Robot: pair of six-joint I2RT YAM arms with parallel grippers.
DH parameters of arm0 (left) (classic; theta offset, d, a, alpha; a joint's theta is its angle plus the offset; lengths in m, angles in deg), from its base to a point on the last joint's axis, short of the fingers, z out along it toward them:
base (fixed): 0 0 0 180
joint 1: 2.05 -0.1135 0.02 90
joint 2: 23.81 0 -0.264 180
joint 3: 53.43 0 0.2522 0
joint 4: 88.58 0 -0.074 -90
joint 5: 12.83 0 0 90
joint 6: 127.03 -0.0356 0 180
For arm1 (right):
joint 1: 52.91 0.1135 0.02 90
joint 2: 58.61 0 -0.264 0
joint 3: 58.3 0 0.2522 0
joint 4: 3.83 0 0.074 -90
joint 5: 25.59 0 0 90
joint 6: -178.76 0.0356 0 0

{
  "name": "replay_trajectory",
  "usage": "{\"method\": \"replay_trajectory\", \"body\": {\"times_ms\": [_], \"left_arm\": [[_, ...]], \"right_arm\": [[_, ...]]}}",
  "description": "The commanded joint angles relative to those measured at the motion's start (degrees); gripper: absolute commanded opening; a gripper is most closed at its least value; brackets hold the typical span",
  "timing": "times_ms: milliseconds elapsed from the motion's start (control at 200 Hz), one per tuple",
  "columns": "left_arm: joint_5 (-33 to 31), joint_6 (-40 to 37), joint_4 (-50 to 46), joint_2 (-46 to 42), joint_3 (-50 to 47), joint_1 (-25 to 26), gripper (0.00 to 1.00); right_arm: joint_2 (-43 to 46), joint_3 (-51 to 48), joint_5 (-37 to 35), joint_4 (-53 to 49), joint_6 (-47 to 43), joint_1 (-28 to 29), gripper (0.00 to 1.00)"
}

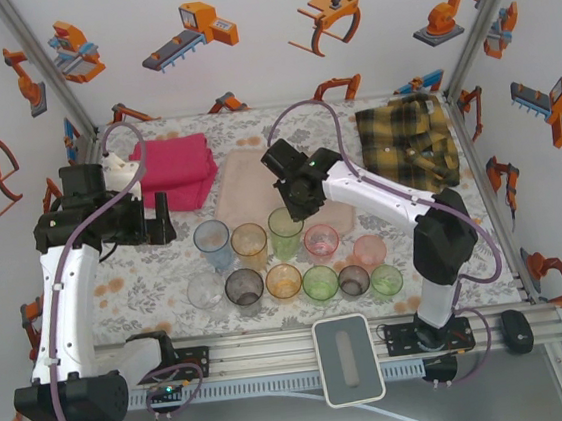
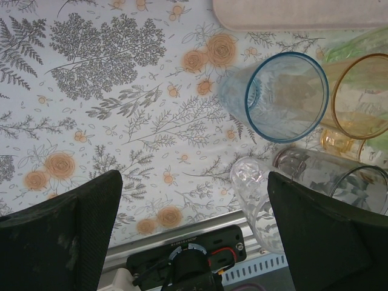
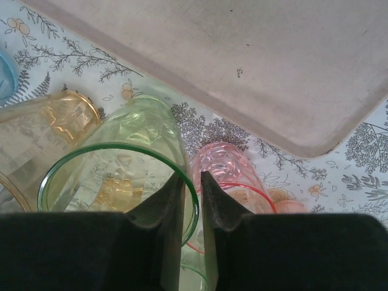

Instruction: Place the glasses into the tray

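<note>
R gripper (image 3: 193,179) nearly closed astride green glass (image 3: 121,160) rim, grip unclear; pink glass (image 3: 225,167) just beside.

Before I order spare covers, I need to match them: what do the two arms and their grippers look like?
The left arm and right arm both have white tube-like links joined by chunky black joint housings. A greyish-purple cable loops loosely along each arm. The left gripper and right gripper each have two matte black, wedge-shaped fingers with a slightly rough surface. No markings are legible.
</note>
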Motion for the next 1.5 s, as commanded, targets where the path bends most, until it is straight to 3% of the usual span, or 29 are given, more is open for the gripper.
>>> {"method": "replay_trajectory", "body": {"times_ms": [0,90,361,1492], "left_arm": [[1.44,1.13,-0.90,-0.33,-0.52,-0.40,0.97],[1.58,1.18,-0.83,-0.39,-0.36,-0.48,0.97],[1.73,1.28,-0.97,-0.26,0.05,-0.66,0.97],[2.98,1.25,-1.52,-0.69,0.70,-2.16,0.97]], "right_arm": [[0.32,-0.64,-1.57,0.42,-0.53,-0.12,0.15],[0.39,-0.48,-1.48,0.45,-0.83,-0.07,0.08],[0.56,0.83,-1.45,-0.06,-1.51,-0.14,0.00],[5.01,9.57,0.91,-4.38,-3.45,-3.86,0.00]]}}
